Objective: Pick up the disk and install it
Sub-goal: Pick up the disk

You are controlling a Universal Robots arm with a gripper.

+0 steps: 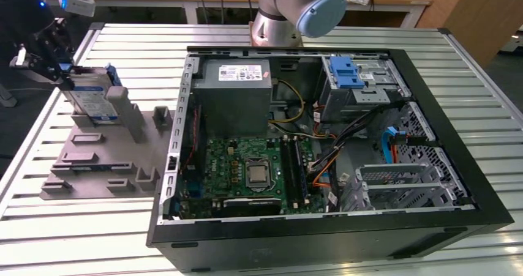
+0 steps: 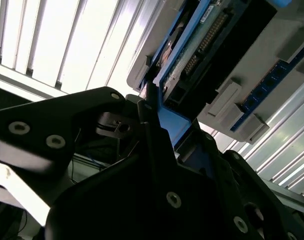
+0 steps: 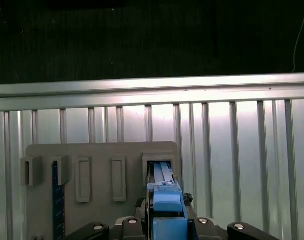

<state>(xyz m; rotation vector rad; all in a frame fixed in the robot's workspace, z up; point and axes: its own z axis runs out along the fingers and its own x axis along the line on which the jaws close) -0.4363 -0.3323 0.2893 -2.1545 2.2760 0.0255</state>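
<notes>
The disk (image 1: 92, 98) stands on edge in a slot of the grey holder plate (image 1: 98, 160) at the exterior view's left, its white-and-blue label and blue carrier frame visible. My gripper (image 1: 63, 74) is at the disk's outer edge, its black fingers closed on the blue frame. In the first wrist view the disk's blue edge (image 3: 166, 192) runs from between the fingers into the holder plate's slot (image 3: 159, 160). In the second wrist view a black finger (image 2: 149, 112) presses against the disk's blue frame (image 2: 173, 125), with the disk's connector end (image 2: 204, 37) beyond it.
An open black computer case (image 1: 327, 239) lies on the slatted metal table (image 1: 65, 239), with a motherboard (image 1: 253, 169), a power supply (image 1: 233, 98), a grey cage with a blue latch (image 1: 353, 77) and lower drive cages (image 1: 405, 184). The arm's base (image 1: 286, 13) stands behind the case.
</notes>
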